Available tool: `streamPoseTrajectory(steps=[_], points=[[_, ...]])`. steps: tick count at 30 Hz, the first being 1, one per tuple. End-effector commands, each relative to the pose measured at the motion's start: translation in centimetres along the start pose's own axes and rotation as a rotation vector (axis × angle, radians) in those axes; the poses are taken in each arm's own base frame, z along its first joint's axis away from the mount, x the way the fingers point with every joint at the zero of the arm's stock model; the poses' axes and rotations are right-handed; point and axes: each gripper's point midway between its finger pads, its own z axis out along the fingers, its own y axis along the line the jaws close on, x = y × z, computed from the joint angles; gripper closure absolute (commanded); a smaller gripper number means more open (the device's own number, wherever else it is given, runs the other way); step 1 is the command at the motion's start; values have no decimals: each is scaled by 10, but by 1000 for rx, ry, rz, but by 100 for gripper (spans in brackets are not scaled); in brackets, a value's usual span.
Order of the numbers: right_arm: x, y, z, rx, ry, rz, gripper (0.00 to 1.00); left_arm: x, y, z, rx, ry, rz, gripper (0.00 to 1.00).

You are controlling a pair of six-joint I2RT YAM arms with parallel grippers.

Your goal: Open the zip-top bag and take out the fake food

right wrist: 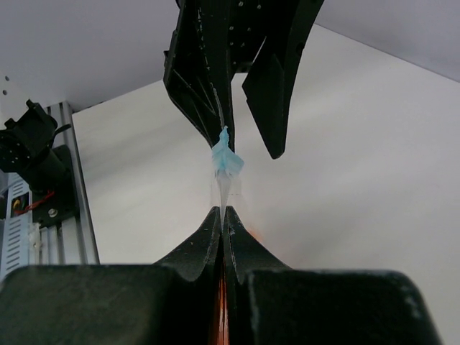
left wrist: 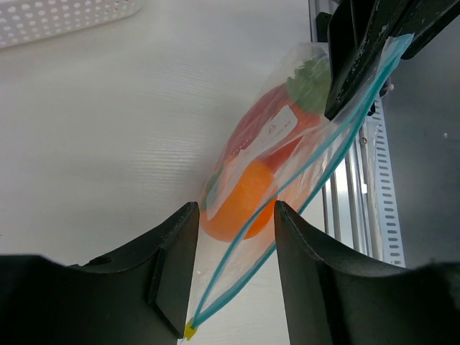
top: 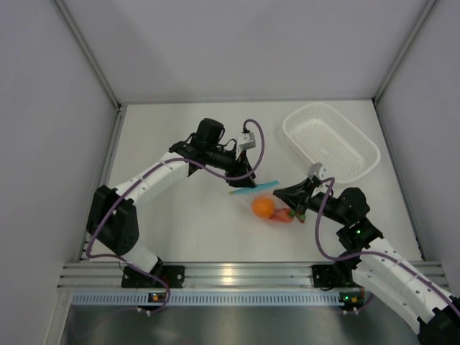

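Observation:
The clear zip-top bag [top: 267,202] lies on the white table between both arms, its light blue zip strip [left wrist: 287,194] parted along its length. Inside are the round orange [top: 262,207], the red chili [top: 282,215] and green leaves [left wrist: 309,79]; the carrot body is not clearly told apart. My left gripper [left wrist: 236,210] is open, its fingers straddling the zip strip near the yellow-ended corner. My right gripper [right wrist: 223,212] is shut on the bag's opposite edge; it also shows in the left wrist view [left wrist: 356,68]. The left gripper [right wrist: 248,144] faces it, with bunched blue strip [right wrist: 227,158] between them.
A white perforated basket [top: 370,154] stands at the back right, also at the top of the left wrist view [left wrist: 65,18]. The metal rail [top: 230,277] runs along the near table edge. Grey walls enclose the table on three sides.

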Motion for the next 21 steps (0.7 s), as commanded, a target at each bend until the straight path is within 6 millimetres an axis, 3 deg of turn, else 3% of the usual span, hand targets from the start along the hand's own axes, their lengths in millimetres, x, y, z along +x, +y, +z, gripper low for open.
streamPoseTrajectory(steps=[1,15,21], points=[[-25,-3,1,9,-75,-60,100,-5,-15,-3,56,-32,53,48],[-31,-1,0,10,-104,-64,100,3,-21,3,114,-27,31,50],[-33,3,-3,-1,-126,-69,100,5,-18,11,121,-15,25,57]])
